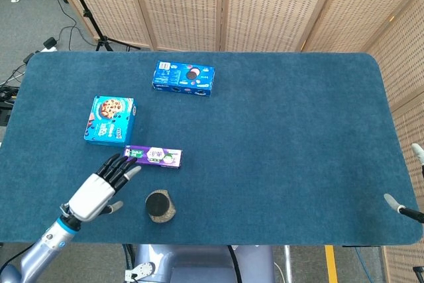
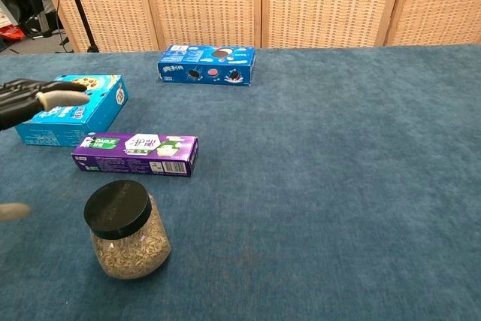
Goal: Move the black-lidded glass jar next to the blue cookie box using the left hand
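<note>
Blue felt tabletop (image 1: 278, 137) before woven wicker screens (image 1: 265, 4), seen with several boxes, a jar and two robot hands.

At the left, the left hand (image 1: 99, 187) is held above the cloth with fingers spread, gripping nothing. Just right of it, apart from it, stands the black-lidded glass jar of grain (image 2: 125, 229), near the front edge. Behind it lie a purple carton (image 2: 136, 153), a turquoise chocolate-chip cookie box (image 2: 72, 109) and a blue sandwich-cookie box (image 2: 206, 65). At the far right edge, only fingertips of the right hand (image 1: 404, 197) are visible; its state cannot be told.
</note>
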Motion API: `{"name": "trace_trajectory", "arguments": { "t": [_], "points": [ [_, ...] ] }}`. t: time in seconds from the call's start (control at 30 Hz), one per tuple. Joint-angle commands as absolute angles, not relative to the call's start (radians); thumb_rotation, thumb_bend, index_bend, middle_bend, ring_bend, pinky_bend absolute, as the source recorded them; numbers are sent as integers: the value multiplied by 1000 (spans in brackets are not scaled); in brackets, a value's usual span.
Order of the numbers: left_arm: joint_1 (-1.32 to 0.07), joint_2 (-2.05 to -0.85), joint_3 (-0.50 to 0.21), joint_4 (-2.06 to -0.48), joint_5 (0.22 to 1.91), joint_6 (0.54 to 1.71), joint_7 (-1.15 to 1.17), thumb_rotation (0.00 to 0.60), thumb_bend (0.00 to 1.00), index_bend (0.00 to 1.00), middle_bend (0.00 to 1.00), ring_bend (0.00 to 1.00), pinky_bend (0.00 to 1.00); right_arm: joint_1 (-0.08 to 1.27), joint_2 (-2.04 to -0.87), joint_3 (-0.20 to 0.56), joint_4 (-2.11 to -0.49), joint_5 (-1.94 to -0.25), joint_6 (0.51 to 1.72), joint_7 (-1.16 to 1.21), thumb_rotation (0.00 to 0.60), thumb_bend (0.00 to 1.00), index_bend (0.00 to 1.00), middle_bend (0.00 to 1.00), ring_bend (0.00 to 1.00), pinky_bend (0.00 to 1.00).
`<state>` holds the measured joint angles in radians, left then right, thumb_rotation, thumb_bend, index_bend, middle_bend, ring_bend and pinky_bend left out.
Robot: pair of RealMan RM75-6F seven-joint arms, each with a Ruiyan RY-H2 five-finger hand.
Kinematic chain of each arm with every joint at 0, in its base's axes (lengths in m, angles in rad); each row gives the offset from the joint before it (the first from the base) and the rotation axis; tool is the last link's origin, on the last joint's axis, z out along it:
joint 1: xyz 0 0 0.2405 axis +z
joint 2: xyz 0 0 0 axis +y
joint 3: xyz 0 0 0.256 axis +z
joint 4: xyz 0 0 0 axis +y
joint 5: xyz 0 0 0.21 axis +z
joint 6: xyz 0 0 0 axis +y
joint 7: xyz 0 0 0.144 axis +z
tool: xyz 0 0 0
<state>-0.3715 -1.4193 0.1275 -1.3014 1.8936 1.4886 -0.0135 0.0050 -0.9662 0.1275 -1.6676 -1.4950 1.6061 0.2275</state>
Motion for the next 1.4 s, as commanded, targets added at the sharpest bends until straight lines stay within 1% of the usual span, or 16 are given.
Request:
{"name": "trace_trajectory", "arguments": {
  "t": [0.03,0.1,0.2,0.5,0.87,1.2,1.4],
  "points": [
    [-357,-1441,172,-1206,1975,1577,-82,600,0,0,0,0,0,5,-966,127,-1667,-1497,1607,228,600,0,0,0,0,0],
    [-355,-1455,175,-1182,1995,1598,-78,600,0,0,0,0,0,5,-966,127,-1668,-1497,1607,228,600,0,0,0,0,0],
    [-361,-1477,178,-1173,2016,1600,-65,600,0,0,0,0,0,4,-965,127,-1668,-1496,1607,230,600,0,0,0,0,0],
    [-396,-1534,163,-1210,2016,1495,52,600,0,0,0,0,0,4,-960,132,-1664,-1483,1602,249,600,0,0,0,0,0],
    [-455,-1587,85,-1285,1944,1352,194,600,0,0,0,0,0,7,-952,138,-1656,-1462,1585,284,600,0,0,0,0,0],
    [-538,-1627,7,-1319,1879,1238,233,600,0,0,0,0,0,10,-950,146,-1648,-1443,1575,298,600,0,0,0,0,0],
    [-591,-1651,-51,-1342,1831,1172,291,600,0,0,0,0,0,14,-952,147,-1645,-1437,1564,292,600,0,0,0,0,0]
  ]
}}
